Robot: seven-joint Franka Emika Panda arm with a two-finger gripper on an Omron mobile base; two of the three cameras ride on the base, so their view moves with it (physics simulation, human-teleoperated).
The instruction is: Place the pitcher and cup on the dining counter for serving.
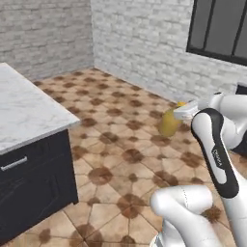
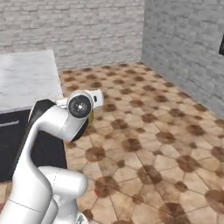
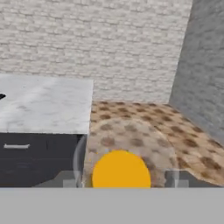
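**Pitcher carried in the gripper, clear of the dining counter**

While the arm is raised over the tiled floor (image 1: 116, 120), the gripper (image 3: 120, 181) grips the pitcher (image 1: 170, 121), a mustard-yellow, glossy jug. From the left base view, the pitcher hangs just below the white hand, in the air above the floor tiles and well apart from any surface. From the hand view, the pitcher's round yellow top sits between the two fingertips (image 3: 66, 180), which stand wide apart on either side of it; a translucent rounded outline surrounds the yellow disc.

The dining counter (image 1: 24, 108) is a white marble top with grey veins over black cabinets. It lies to the left of the arm in both base views and to the near left in the hand view. A silver drawer handle (image 1: 13, 164) is fitted to the black cabinet front below the top. The pitcher is to the right of the counter's corner, not over it and not touching it.

Grey brick walls (image 2: 87, 30) close the far side of the room, and a dark-framed window (image 1: 219, 29) is set in the right wall.
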